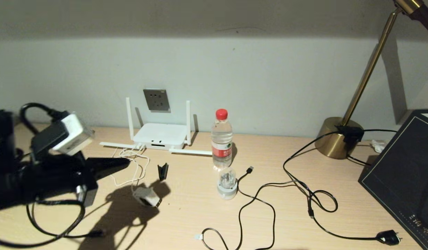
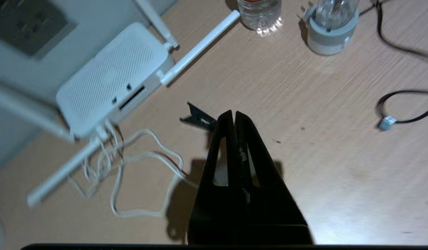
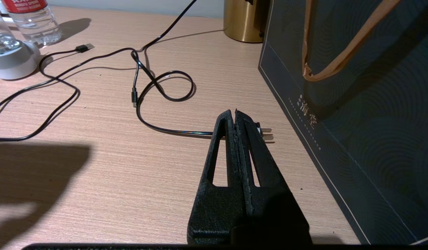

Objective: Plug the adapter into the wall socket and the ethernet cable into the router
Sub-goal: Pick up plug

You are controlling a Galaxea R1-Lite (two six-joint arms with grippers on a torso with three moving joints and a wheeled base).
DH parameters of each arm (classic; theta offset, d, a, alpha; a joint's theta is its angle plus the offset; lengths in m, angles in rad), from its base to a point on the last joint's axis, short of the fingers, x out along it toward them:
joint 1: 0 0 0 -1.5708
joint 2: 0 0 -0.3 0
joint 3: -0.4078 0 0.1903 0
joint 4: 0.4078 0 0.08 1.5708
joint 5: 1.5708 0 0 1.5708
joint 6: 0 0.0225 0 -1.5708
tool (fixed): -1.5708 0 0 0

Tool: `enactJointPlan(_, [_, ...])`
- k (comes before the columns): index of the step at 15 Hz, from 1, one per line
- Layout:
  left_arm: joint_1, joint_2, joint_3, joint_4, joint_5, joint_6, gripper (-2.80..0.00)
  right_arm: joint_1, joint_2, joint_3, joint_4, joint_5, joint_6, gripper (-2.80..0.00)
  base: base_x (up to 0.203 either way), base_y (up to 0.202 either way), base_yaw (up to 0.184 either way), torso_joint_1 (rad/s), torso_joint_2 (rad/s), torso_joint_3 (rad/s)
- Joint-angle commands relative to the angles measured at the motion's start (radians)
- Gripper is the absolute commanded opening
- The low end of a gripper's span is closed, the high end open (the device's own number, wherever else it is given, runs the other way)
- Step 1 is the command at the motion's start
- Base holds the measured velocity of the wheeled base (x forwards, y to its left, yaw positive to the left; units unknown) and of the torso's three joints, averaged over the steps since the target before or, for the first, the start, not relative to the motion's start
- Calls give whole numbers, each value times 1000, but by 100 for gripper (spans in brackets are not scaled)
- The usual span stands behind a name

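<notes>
The white router sits against the wall under the grey wall socket. The white adapter lies on the desk in front of it, its thin white cord looping back to the router. The black ethernet cable ends in a clear-tipped connector near the front edge, also seen as the connector in the left wrist view. My left gripper is shut and empty, hovering left of the adapter; in its own view the left gripper hides most of the adapter. My right gripper is shut and empty.
A small black clip lies by the cord. A water bottle and a glass-domed gadget stand mid-desk. A USB cable, the lamp cord's black plug, a brass lamp base and a dark bag fill the right.
</notes>
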Motion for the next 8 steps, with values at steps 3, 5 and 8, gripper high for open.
enactJointPlan(3, [-5, 268, -286, 276, -60, 271, -280, 0, 1, 0, 0, 0, -1, -280, 0, 0, 0, 0, 0, 0])
enactJointPlan(5, [-5, 316, -388, 421, -65, 390, -280, 0, 1, 0, 0, 0, -1, -280, 0, 0, 0, 0, 0, 0])
enactJointPlan(8, [11, 412, -604, 737, -58, 675, -280, 0, 1, 0, 0, 0, -1, -280, 0, 0, 0, 0, 0, 0])
